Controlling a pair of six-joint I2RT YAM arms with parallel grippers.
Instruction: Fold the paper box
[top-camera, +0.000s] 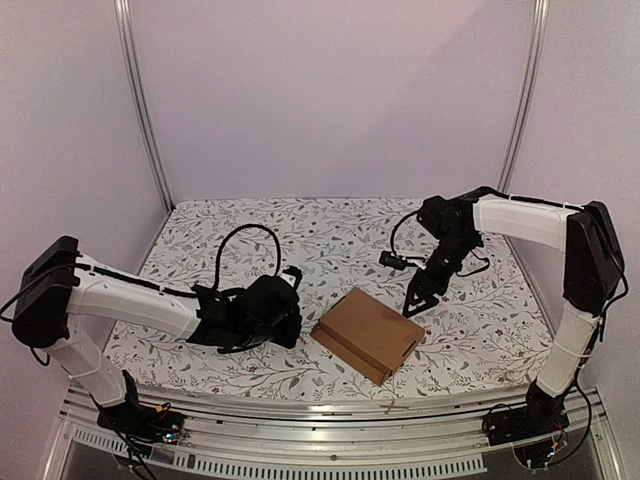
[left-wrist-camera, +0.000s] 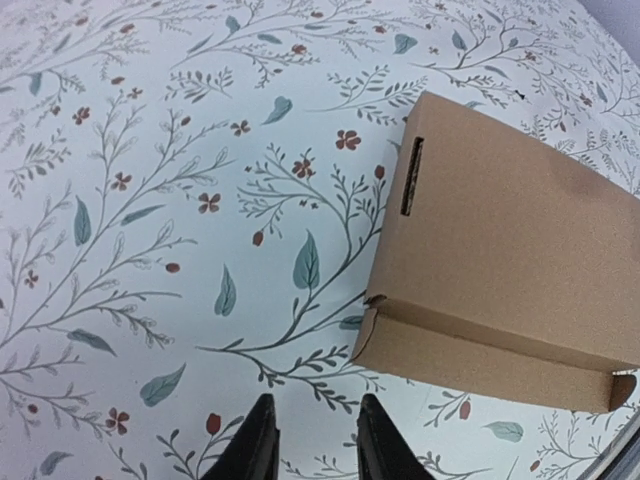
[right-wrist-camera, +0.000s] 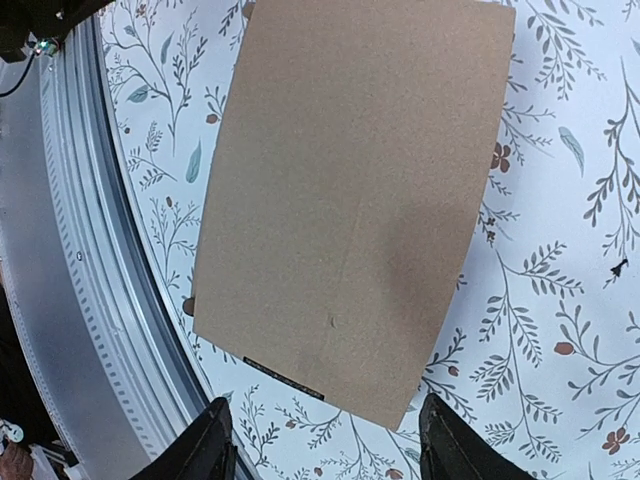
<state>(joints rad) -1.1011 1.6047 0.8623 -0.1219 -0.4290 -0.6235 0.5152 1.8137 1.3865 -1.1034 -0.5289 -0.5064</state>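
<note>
Two grippers flank the thin, flat rectangular brown cardboard box (top-camera: 368, 330), which lies on the floral-patterned tablecloth (top-camera: 240, 225) near the table's near edge, a little right of centre. Its long axis runs diagonally, from far left to near right. The left gripper (left-wrist-camera: 315, 452) sits low beside the box's left corner with its fingers a modest way apart and only cloth between them. From that gripper the box lies ahead and to the right, showing a narrow slot (left-wrist-camera: 411, 176) in its top and a folded end wall (left-wrist-camera: 480, 362). The right gripper (right-wrist-camera: 328, 452) hangs at the far-right edge with its fingers spread wide and nothing held, the box's broad top filling the view ahead of it. Its tips are clear of the cardboard. The right arm looks the nearer of the two, so any pressing or tucking likely falls to it, across the box's short side.
</note>
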